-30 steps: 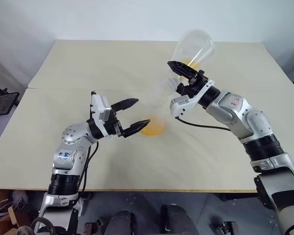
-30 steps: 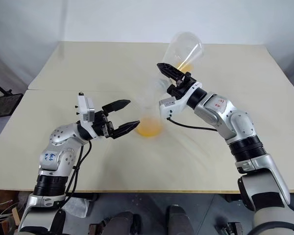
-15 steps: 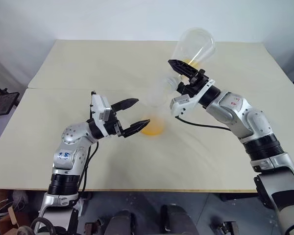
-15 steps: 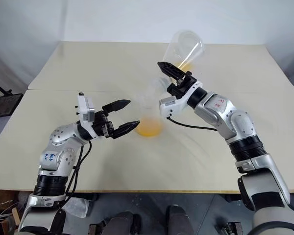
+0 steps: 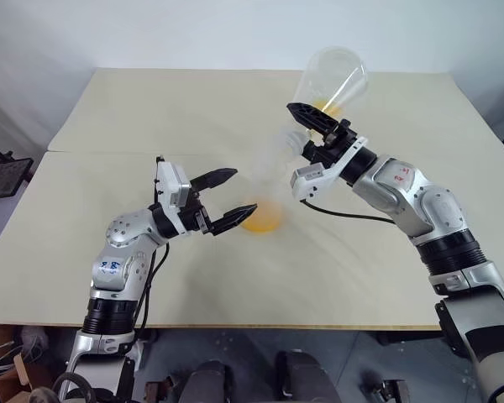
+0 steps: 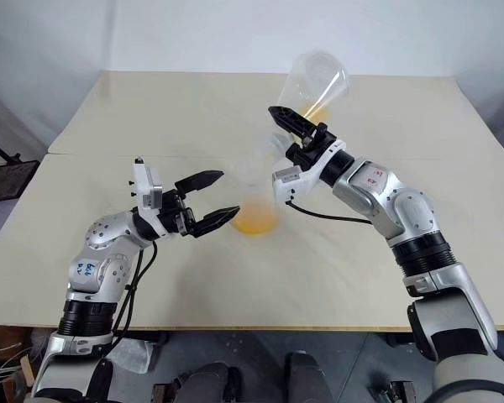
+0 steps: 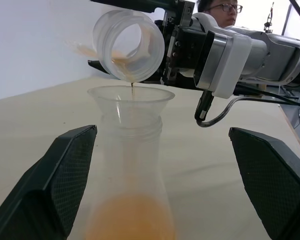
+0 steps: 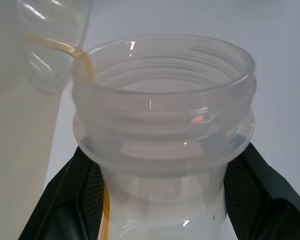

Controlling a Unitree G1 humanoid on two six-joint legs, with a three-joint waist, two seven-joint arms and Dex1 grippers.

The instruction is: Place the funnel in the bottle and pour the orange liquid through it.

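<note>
The funnel point(image 7: 130, 101) sits in the neck of the bottle point(image 7: 131, 185), which stands upright near the middle of the table point(image 5: 151, 117). Orange liquid point(image 5: 261, 217) pools in the bottle's base. Above and to the right, a clear flask point(image 5: 331, 80) is tipped neck-down; a thin orange stream falls from its mouth into the funnel. The right gripper point(image 5: 307, 134) is clamped on the flask's neck. The left gripper point(image 5: 228, 198), fingers spread wide, flanks the bottle's near-left side without touching it. A person point(image 7: 219, 6) appears beyond the table.
</note>
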